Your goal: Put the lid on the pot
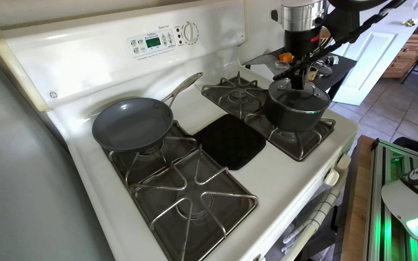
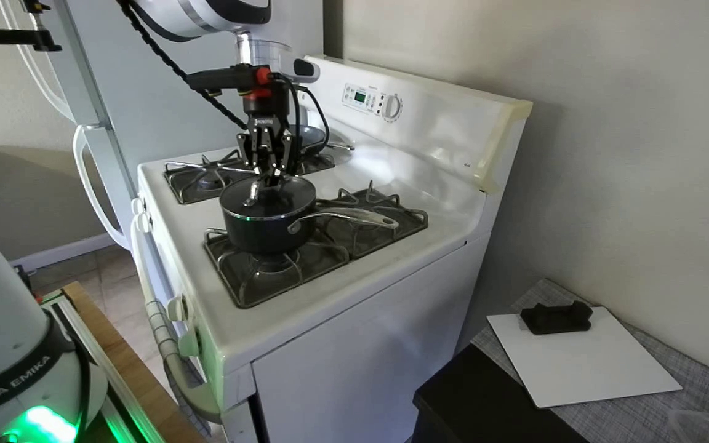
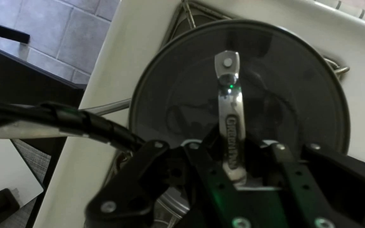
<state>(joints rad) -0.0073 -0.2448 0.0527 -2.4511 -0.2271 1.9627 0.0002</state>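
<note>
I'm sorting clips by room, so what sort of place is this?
Likely a home kitchen: there's a stove, a pot standing on it, and what looks like a fridge beside it.

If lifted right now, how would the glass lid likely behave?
The glass lid is probably stiff, given its metal rim and unbent round outline. It may be fragile if knocked, since it looks like see-through glass. Its smooth, shiny metal handle could be slippery.

white arm | black gripper, silver screws | spiral-wrapped black cable | red trim, shape unclear
</note>
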